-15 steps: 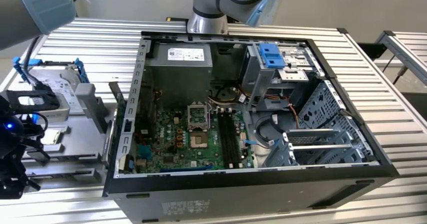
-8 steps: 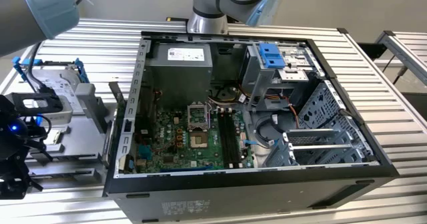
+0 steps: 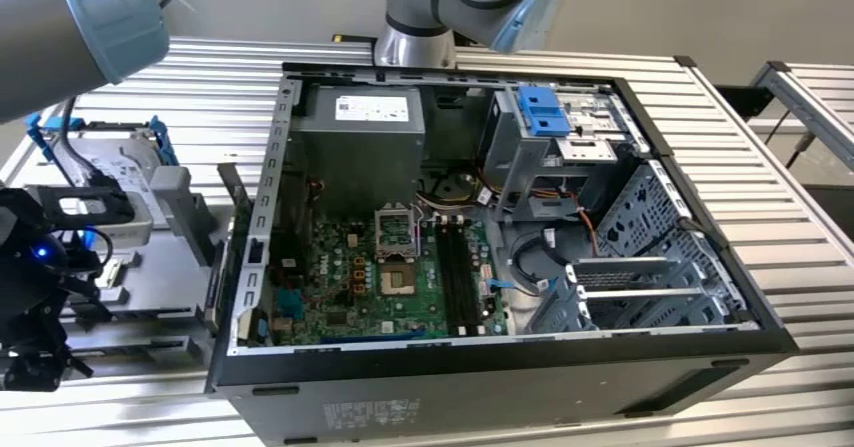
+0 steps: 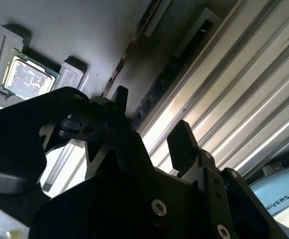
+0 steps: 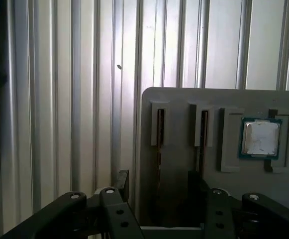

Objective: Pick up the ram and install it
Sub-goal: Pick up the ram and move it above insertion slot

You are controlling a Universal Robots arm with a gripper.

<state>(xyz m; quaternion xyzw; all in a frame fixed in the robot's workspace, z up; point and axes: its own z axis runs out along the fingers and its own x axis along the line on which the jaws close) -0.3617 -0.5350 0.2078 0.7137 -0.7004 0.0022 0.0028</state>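
In the first wrist view, a grey holder tray point(image 5: 179, 104) has two narrow slots. A thin brownish edge shows in each. I take the one in the slot between my fingers for the ram point(image 5: 160, 128), standing on edge; a second such edge point(image 5: 203, 128) is beside it. My gripper point(image 5: 158, 175) is open just above the tray, with one finger point(image 5: 123, 180) on each side of that slot and nothing held. The second wrist view has the same open gripper point(image 4: 150, 109) by the ram's edge point(image 4: 129, 47). The motherboard's black memory slots point(image 3: 461, 267) lie in the open case.
A square silver processor point(image 5: 258, 137) sits in the tray next to the slots. In the exterior view my black wrist point(image 3: 47, 267) hangs over the tray at the exterior view's left, near a hard drive with blue brackets point(image 3: 107, 152). The open computer case point(image 3: 694, 227) fills the slatted table's middle.
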